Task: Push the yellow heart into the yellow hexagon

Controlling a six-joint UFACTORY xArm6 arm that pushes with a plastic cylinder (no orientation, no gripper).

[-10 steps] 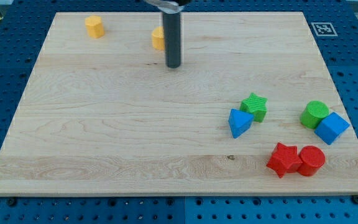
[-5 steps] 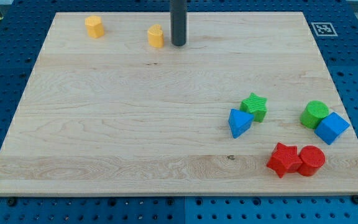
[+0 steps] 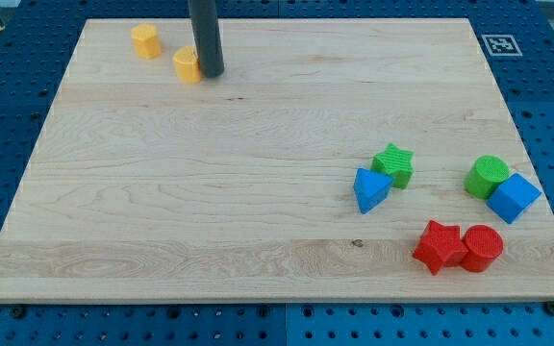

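The yellow heart (image 3: 187,65) lies near the view's top left on the wooden board (image 3: 210,192). My tip (image 3: 210,73) touches the heart's right side. The yellow hexagon (image 3: 145,41) stands up and to the left of the heart, a short gap apart from it.
At the view's right are a green star (image 3: 393,164) touching a blue triangle (image 3: 369,189), a green cylinder (image 3: 487,177) against a blue cube (image 3: 515,198), and a red star (image 3: 439,246) beside a red cylinder (image 3: 482,248).
My tip moved up past the heart's right side, then swept left against it. The yellow heart slid left toward the hexagon.
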